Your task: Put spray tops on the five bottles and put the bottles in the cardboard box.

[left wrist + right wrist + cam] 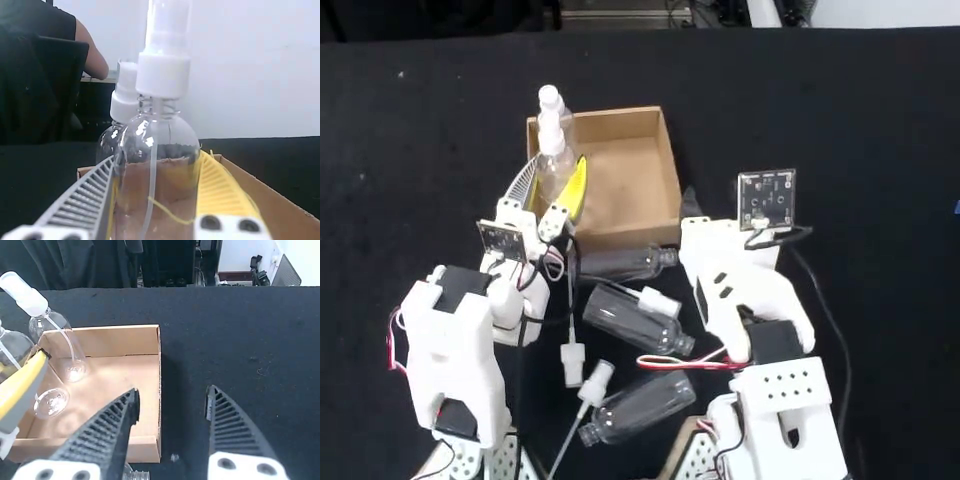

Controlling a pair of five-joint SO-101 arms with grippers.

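The cardboard box [630,180] stands at the table's middle. My left gripper [557,178] is shut on a clear bottle with a white spray top [160,165], held upright between its grey and yellow fingers [220,195] inside the box's left side. A second topped bottle [120,125] stands upright behind it in the box's far left corner [50,335]. My right gripper [172,392] hangs open and empty over the table just right of the box. Three uncapped bottles [625,262] [635,320] [640,405] lie on the table in front of the box.
Loose white spray tops lie among the lying bottles: one [662,300] by the middle bottle, two more [572,362] [592,385] to their left. The black table [840,120] stretches to the right of the box. Both arm bases crowd the near edge.
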